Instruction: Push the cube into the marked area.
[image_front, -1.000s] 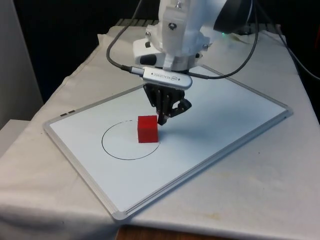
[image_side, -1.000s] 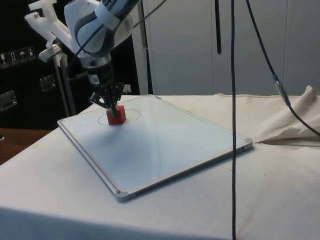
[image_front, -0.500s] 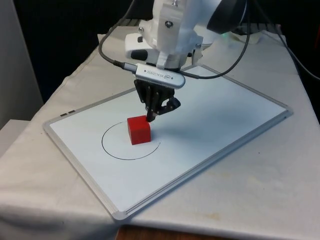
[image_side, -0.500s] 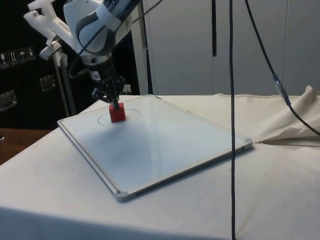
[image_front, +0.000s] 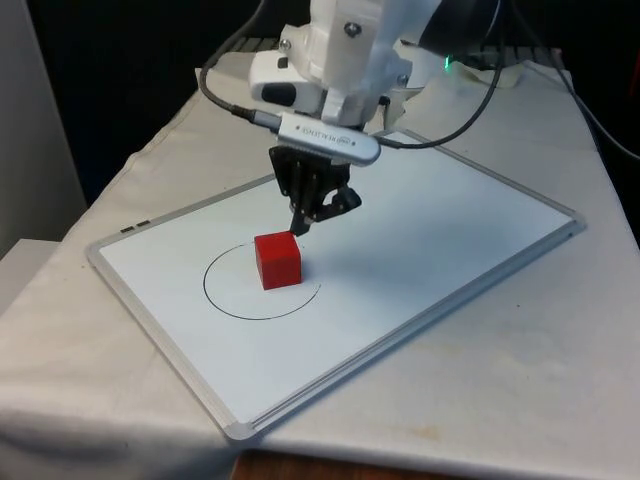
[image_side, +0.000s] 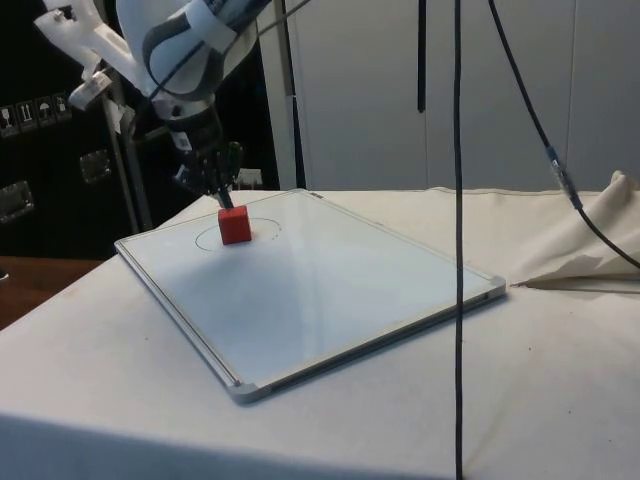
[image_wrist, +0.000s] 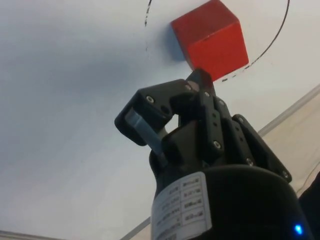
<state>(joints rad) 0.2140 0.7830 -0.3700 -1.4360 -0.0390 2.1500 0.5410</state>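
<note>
A red cube (image_front: 278, 260) rests on the whiteboard (image_front: 440, 230), inside the black drawn circle (image_front: 206, 285), towards its far right part as the front view has it. My gripper (image_front: 300, 228) hangs just above and behind the cube's top right corner, shut on nothing and clear of the cube. The side view puts the gripper (image_side: 222, 197) a little above the cube (image_side: 235, 225). In the wrist view the cube (image_wrist: 212, 37) lies just beyond the gripper (image_wrist: 198, 80), within the circle line (image_wrist: 277, 37).
The whiteboard lies at an angle on the white cloth (image_front: 520, 370), with its metal frame (image_front: 240, 430) near the table's front edge. Black cables (image_side: 462, 200) hang down in the side view. Folded cloth (image_side: 590, 250) lies at the side view's right.
The gripper pushed the cube towards the front view's left, further into the circle, then rose off it. The cube has stayed put over the last half second.
</note>
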